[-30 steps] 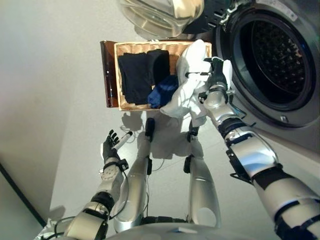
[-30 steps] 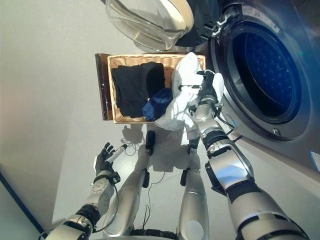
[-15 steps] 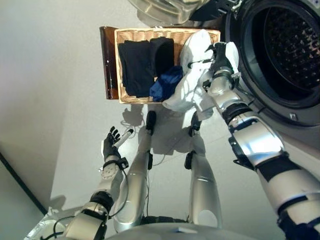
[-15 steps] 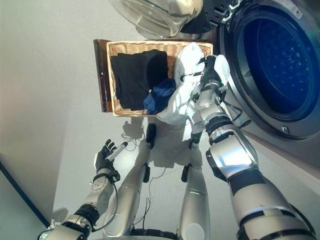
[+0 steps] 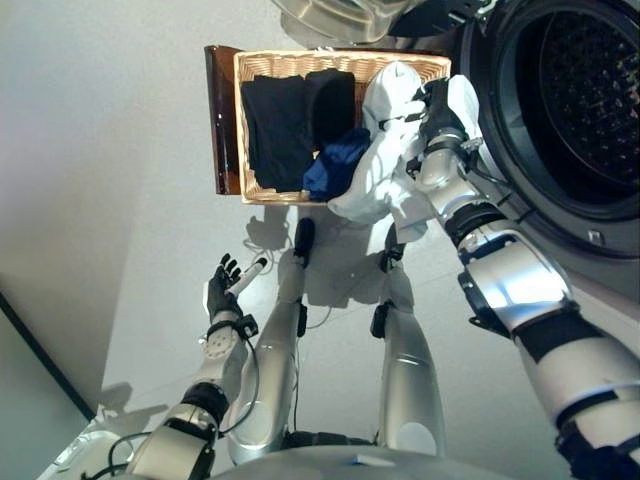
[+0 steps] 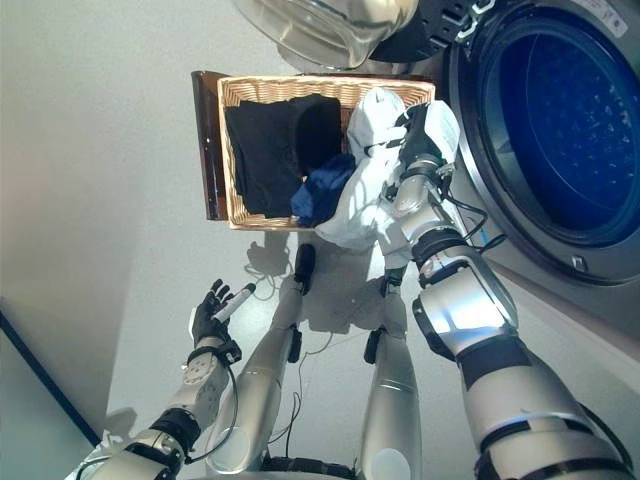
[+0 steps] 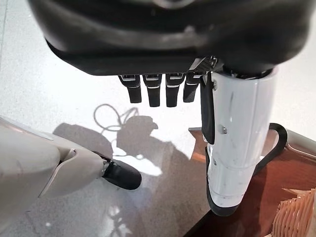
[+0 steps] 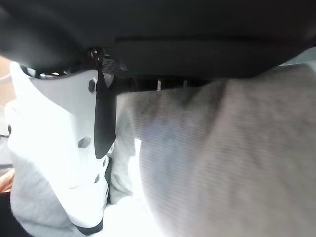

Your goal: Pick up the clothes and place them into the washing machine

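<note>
Right now your right hand has its fingers curled into a white garment — soft, thick, ribbed-looking cloth that bunches over the hand and hangs in loose folds below it. You can see it held up at the right end of the wicker basket, just left of the washing machine's drum opening. Two folded dark garments lie side by side in the woven basket, with a crumpled blue garment at its near edge, touching the white one. Above, the round glass door stands swung open. Your left hand hangs low on the left over the pale floor — fingers relaxed and spread, holding nothing.
</note>
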Controlling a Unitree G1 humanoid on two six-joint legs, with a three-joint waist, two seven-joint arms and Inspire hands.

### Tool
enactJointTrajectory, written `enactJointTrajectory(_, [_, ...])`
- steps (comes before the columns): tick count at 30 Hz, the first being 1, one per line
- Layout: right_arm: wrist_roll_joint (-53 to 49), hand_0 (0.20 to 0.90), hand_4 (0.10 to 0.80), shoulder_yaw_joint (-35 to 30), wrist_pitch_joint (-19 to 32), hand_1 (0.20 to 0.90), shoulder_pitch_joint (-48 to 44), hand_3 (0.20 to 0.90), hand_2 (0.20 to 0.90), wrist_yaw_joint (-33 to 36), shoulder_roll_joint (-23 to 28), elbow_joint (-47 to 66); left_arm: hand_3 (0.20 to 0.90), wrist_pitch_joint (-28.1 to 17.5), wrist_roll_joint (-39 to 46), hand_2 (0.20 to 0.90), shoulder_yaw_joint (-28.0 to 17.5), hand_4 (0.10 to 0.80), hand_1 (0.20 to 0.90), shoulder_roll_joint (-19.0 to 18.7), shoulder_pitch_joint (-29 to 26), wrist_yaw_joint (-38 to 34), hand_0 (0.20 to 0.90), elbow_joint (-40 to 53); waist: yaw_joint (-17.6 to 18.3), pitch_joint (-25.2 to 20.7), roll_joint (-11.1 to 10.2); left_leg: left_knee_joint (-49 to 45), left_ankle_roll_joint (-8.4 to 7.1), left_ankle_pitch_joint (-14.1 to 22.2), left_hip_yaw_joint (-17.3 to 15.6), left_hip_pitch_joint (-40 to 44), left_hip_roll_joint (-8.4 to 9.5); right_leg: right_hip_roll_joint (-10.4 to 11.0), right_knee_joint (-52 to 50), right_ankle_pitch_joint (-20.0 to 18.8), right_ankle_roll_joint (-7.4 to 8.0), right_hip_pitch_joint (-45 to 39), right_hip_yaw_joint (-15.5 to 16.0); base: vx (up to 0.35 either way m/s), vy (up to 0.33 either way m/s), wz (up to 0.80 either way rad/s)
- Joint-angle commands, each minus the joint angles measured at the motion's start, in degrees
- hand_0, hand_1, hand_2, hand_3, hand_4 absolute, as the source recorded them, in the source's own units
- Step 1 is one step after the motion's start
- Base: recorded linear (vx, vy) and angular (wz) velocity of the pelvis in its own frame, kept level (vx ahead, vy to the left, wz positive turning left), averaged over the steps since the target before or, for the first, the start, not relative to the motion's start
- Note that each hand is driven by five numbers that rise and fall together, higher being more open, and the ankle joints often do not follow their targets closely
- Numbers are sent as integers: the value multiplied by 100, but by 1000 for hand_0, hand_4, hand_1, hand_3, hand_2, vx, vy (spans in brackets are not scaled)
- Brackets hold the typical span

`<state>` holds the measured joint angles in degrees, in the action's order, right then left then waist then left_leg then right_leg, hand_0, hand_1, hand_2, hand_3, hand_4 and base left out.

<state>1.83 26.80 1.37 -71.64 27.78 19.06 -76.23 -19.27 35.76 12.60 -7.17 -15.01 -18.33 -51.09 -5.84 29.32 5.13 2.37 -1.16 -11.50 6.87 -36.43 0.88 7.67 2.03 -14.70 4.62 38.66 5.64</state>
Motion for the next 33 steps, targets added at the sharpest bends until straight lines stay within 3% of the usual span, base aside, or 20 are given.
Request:
enactJointTrajectory(1, [248, 200, 300, 277, 104, 200, -388, 200, 200, 90, -133, -29, 900, -225, 57, 900, 222, 800, 900, -231, 177, -185, 900, 109, -185, 47, 258, 263, -315, 68, 211, 165, 72, 168, -794, 653, 353, -14, -284, 0, 0, 0])
enactJointTrajectory(8, [-137, 200, 300, -65, 409, 200, 29, 200, 200, 358, -80, 852, 900, -236, -37, 900, 96, 800, 900, -203, 158, -251, 900, -55, -58, 47, 201, 263, -320, 103, 100, 403, 38, 134, -719, 620, 355, -235, -342, 6, 4, -3])
enactJointTrajectory(16, [-1995, 200, 300, -1098, 1342, 200, 1266, 200, 200, 452, -208, 2511, 900, -238, -13, 900, -80, 800, 900, -74, 246, -275, 900, -423, 166, 7, 145, 263, -322, 208, -95, 730, -4, 133, -600, 611, 369, -517, -409, 30, 14, -13])
enactJointTrajectory(26, [-4033, 200, 300, -1686, 2183, 200, 2371, 200, 200, -117, -514, 3520, 900, -300, 127, 900, 27, 800, 900, 82, 620, -145, 900, -215, 287, -200, 287, 263, -329, 317, -217, 915, -9, 160, -529, 643, 380, -676, -468, 37, 5, -8])
enactJointTrajectory(33, [-5059, 200, 300, -2184, 2580, 200, 2612, 200, 200, -454, -556, 3646, 900, -318, 236, 900, 89, 800, 900, 170, 704, -21, 900, -272, 318, -317, 437, 263, -321, 389, -257, 991, -5, 174, -537, 714, 374, -724, -518, 39, -3, -7])
